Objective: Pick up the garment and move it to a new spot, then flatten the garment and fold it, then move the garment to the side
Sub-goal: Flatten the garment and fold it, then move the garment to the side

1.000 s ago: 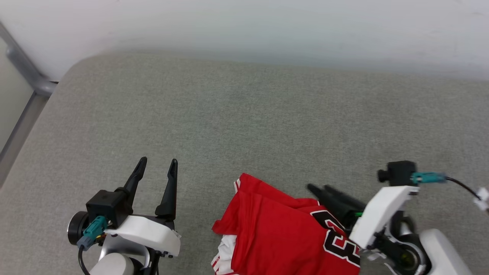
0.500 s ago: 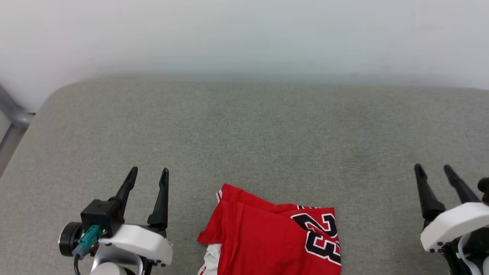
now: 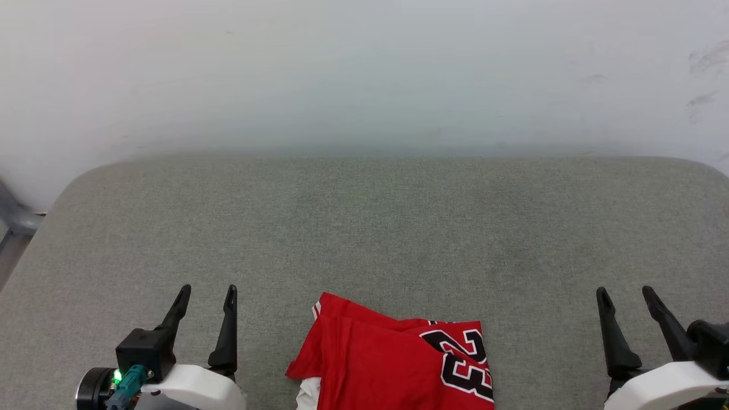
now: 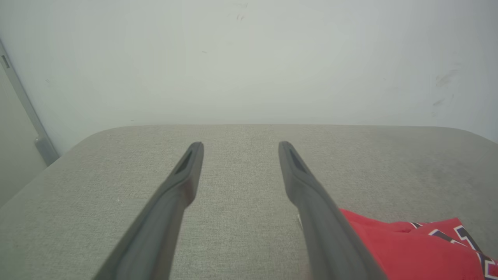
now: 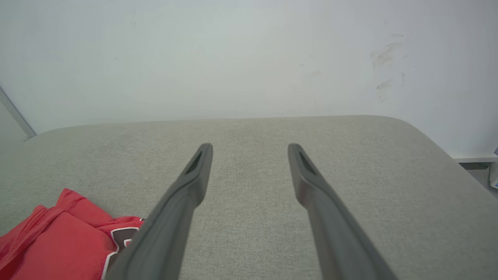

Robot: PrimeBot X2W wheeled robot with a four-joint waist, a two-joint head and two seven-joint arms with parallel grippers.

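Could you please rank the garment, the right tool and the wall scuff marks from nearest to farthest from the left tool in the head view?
From the left tool:
1. garment, just to its right.
2. right tool, across at the far right.
3. wall scuff marks, upper right, farthest back.

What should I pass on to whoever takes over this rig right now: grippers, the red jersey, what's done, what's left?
Garment: the red sports jersey with black white-outlined numbers lies as a compact folded bundle on the grey fabric surface, at its near edge, touched by neither gripper.
Grippers: left gripper open and empty, left of the jersey; right gripper open and empty, farther off on its right.
Done: looks folded, though its near part is out of frame.
Left: probably moving it aside.
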